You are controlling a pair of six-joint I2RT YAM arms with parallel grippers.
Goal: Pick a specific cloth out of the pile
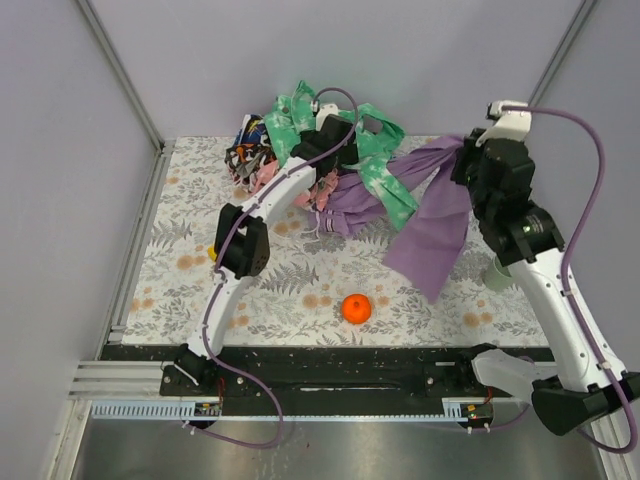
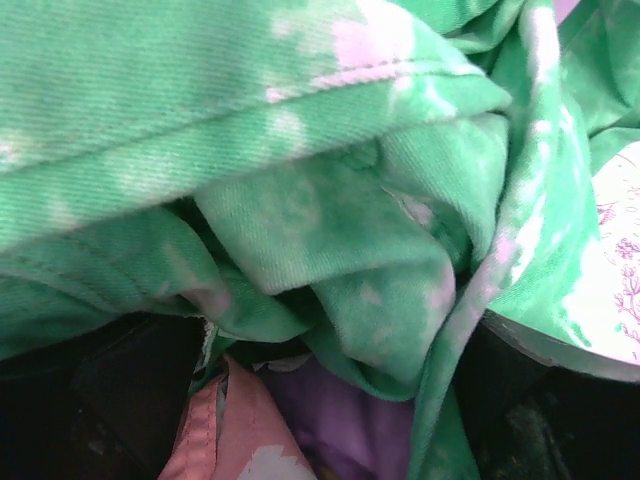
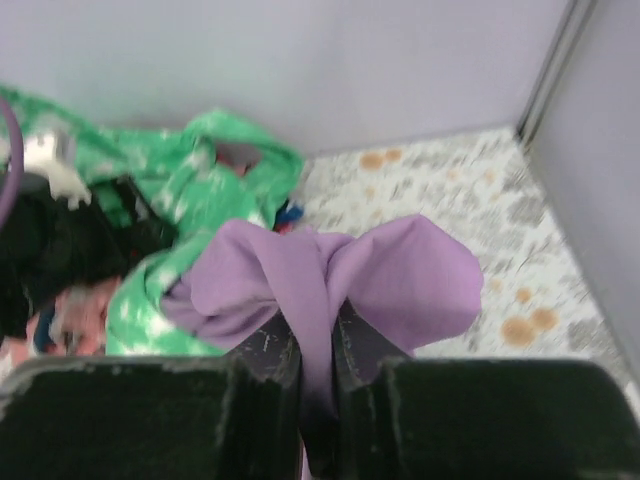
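The lavender cloth (image 1: 435,215) hangs from my right gripper (image 1: 468,150), raised at the right of the pile (image 1: 290,150); its far end still runs under the green-and-white cloth (image 1: 375,165). In the right wrist view my gripper (image 3: 316,350) is shut on a bunched fold of the cloth (image 3: 400,270). My left gripper (image 1: 325,130) is down in the pile. Its view is filled with green mottled fabric (image 2: 300,200), with some purple (image 2: 350,420) and pink (image 2: 225,430) fabric below. Its dark fingers (image 2: 100,400) stand wide apart at the lower corners.
An orange ball (image 1: 356,308) lies on the floral mat near the front. A pale green cup (image 1: 498,272) stands partly behind my right arm. Grey walls close the back and both sides. A small yellow object (image 1: 212,252) peeks out by my left arm.
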